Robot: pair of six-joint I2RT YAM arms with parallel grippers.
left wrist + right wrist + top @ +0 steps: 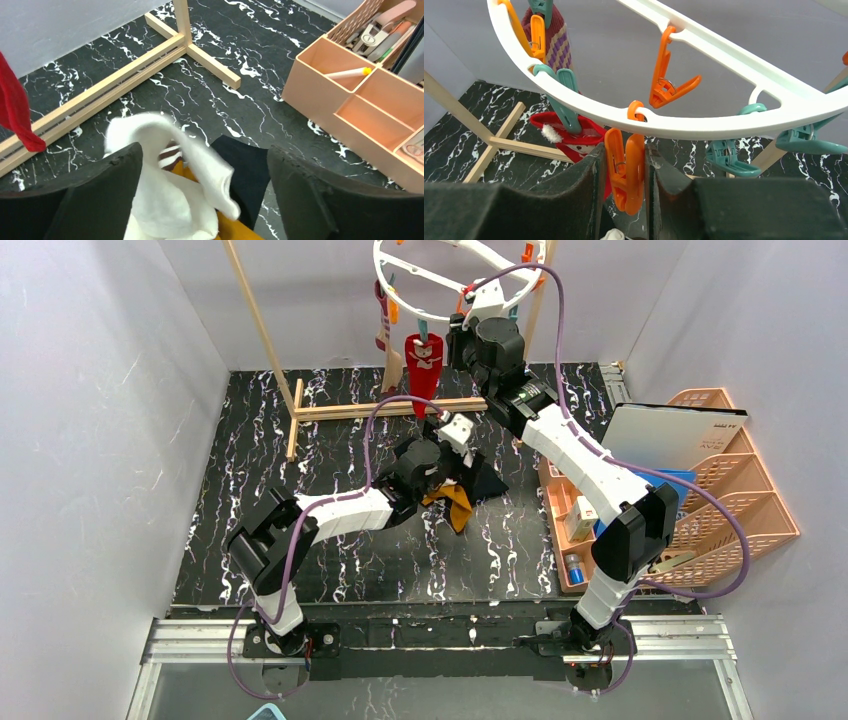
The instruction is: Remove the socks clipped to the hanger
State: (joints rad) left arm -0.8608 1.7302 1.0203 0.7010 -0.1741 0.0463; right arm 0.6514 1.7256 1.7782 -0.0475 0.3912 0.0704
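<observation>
Lying heaped on the worktop (210, 85) beneath the left gripper (205, 170), whose jaws stand wide and empty, a white sock (165, 200), a mustard sock (237, 231) and a black sock (245, 170) are counted as removed. Farther up, an orange clothespin (625, 192) on the hanger (704, 125) is pinched by the right gripper (624, 170). Beyond it, a red sock (574, 137) and a striped sock (556, 37) (maroon-banded) are left clipped, so two releases are judged outstanding.

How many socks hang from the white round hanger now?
2. A maroon striped sock hangs at the left of the hanger; a red sock hangs beside it, next to the orange clothespin that the right claw pinches. The right arm may hide others.
</observation>
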